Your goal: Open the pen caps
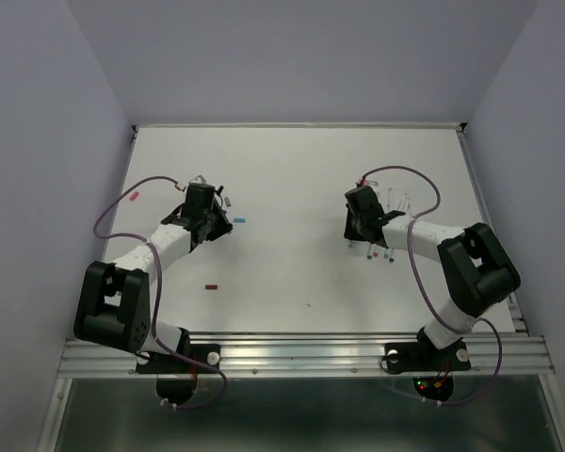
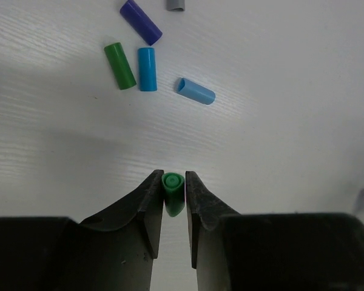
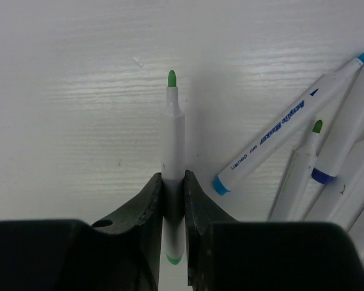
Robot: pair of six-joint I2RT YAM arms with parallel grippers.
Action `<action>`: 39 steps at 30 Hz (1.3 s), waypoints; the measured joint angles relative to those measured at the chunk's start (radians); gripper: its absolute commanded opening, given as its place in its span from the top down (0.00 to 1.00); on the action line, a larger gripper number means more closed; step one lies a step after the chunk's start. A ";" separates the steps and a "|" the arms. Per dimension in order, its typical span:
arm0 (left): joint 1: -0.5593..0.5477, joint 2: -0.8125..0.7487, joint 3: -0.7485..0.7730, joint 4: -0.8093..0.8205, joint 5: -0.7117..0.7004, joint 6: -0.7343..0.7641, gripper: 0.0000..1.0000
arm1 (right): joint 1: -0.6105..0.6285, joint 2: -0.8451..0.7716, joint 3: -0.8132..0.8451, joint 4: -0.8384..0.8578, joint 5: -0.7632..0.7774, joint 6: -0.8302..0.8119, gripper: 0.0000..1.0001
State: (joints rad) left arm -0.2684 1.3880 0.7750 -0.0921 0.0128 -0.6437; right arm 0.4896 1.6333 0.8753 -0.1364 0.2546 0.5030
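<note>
Left pincer (image 2: 173,189) is pinching a green cap (image 2: 173,182) right at the fingertips, and right pincer (image 3: 173,185) is clamped on the bare green-tipped pen (image 3: 173,121). My worry is that the cap's tiny and could squirt out, then roll across the table (image 2: 279,151). Loose caps I can count: one purple cap (image 2: 141,22), one green (image 2: 120,65), one blue (image 2: 147,68), one light blue (image 2: 195,91), plus two cut off at the edges. At least four other pens (image 3: 285,130) lie beside the right pincer.
</note>
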 measured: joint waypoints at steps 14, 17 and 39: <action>-0.012 0.081 0.000 -0.031 -0.026 0.006 0.36 | -0.013 0.042 0.028 -0.019 0.037 0.022 0.42; -0.013 0.057 0.003 -0.050 -0.029 0.007 0.21 | -0.013 0.020 0.032 -0.039 0.038 0.016 0.13; -0.018 -0.583 0.142 -0.213 -0.353 -0.021 0.01 | -0.013 -0.821 -0.154 -0.218 0.330 0.077 0.00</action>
State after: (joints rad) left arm -0.2863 0.8055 0.9165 -0.3050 -0.3405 -0.6643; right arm 0.4770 0.8120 0.7208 -0.3546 0.5846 0.5800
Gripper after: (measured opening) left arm 0.986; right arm 0.998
